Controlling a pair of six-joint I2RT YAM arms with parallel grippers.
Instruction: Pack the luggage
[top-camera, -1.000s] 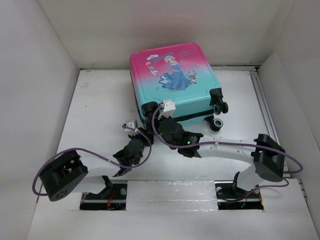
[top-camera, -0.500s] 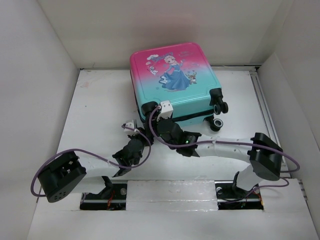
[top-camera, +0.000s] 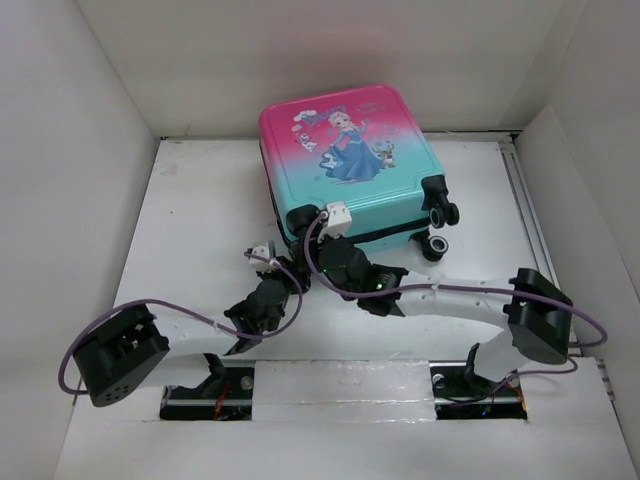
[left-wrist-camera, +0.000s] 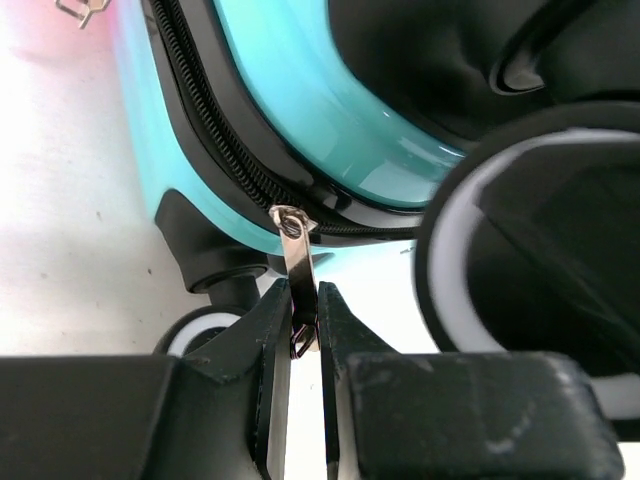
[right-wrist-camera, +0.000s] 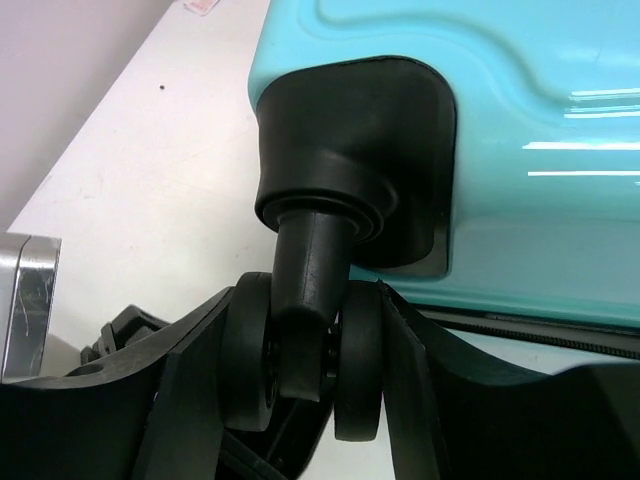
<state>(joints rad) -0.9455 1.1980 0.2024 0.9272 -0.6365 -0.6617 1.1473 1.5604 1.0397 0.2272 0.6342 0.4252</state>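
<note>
The luggage (top-camera: 345, 150), a pink-to-teal hard-shell case with a princess print, lies closed and flat at the back middle of the table. My left gripper (top-camera: 283, 272) is at its near left corner, shut on the metal zipper pull (left-wrist-camera: 297, 270), which hangs from the black zipper track (left-wrist-camera: 215, 130). My right gripper (top-camera: 325, 245) is at the near edge of the case. Its fingers (right-wrist-camera: 200, 370) are closed around a twin black caster wheel (right-wrist-camera: 305, 360) under the teal shell (right-wrist-camera: 520, 120).
White walls box in the table (top-camera: 200, 220) on the left, back and right. Two more wheels (top-camera: 437, 215) stick out at the case's near right corner. Purple cables (top-camera: 190, 312) loop over both arms.
The right arm has shifted slightly; its elbow moved a little right. The case and the left gripper have stayed in place.
</note>
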